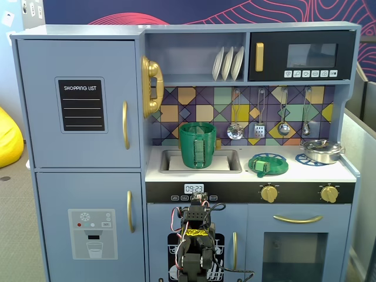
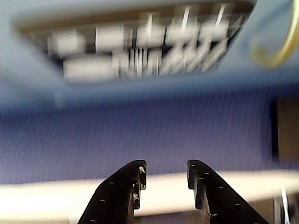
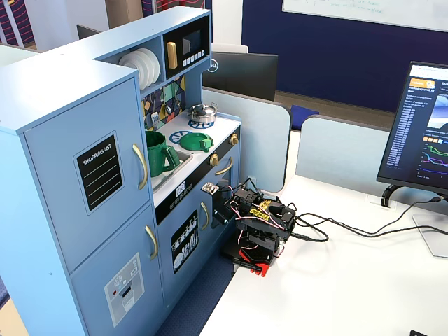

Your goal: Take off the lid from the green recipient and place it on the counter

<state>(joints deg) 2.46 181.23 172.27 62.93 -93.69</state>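
One green lid (image 1: 268, 165) lies flat on the white counter (image 1: 311, 172), over the burner ring just right of the sink (image 1: 234, 163) in a fixed view, with its small raised tab showing at its centre. It is already off the green recipient (image 1: 198, 145), which stands upright and open in the sink, its ribbed strip facing forward. A silver pot (image 1: 322, 150) sits on the far right burner, well apart from the lid. In the other fixed view the lid (image 3: 195, 141) lies between the recipient (image 3: 160, 153) and the pot (image 3: 203, 111).

The gripper (image 2: 164, 173) is nowhere near the lid: the arm (image 1: 195, 242) is folded low in front of the cabinet doors, well below the counter. In the wrist view, which is blurred, the two black jaws stand spread with an empty gap between them, facing the blue cabinet front, and hold nothing. The arm (image 3: 255, 222) rests on the white table (image 3: 364, 280) beside the toy kitchen.
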